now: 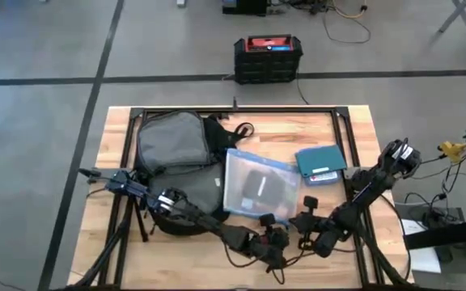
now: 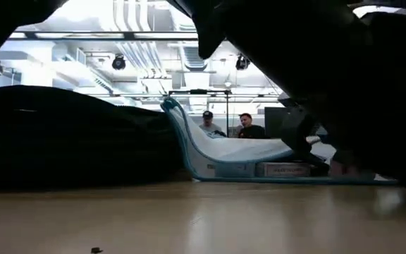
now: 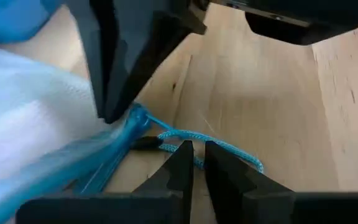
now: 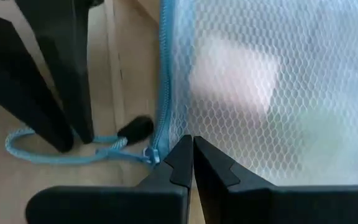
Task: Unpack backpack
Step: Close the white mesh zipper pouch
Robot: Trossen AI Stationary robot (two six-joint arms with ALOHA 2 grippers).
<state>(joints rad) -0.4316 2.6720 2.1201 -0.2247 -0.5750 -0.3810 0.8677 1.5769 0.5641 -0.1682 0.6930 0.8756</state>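
Backpack (image 1: 176,153) lies in the left half of the high view, on the wooden desk (image 1: 330,133), grey panels upward. Just right of it, overlapping its edge, rests a clear mesh pouch (image 1: 257,187) with blue trim, and further right a teal case (image 1: 320,163) lies apart. With two items already outside the bag, the unpacking looks partly done; whether anything is left inside cannot be told. Both arms stretch low along the bottom of the frame and meet near the pouch's lower edge: the left tool (image 1: 275,242) at bottom centre, the right tool (image 1: 306,229) just beside it. Above the desk, on the floor, stands a black box with a red top (image 1: 269,58).

In the low view the backpack (image 2: 69,134) fills the left as a dark mound, the pouch (image 2: 224,152) curves up at centre, and dark arm parts crowd the upper right. People sit in the room far behind.

The left wrist view shows the left tool (image 3: 199,163) with fingers nearly together, holding nothing, hovering over a blue cord (image 3: 229,146) that trails from the pouch's corner (image 3: 42,124); the other arm's fingers come down at upper left.

The right wrist view shows the right tool (image 4: 191,158) with fingers closed together at the pouch's zipper edge (image 4: 163,74); they do not pinch the zipper pull. The mesh (image 4: 272,87) fills the right side.
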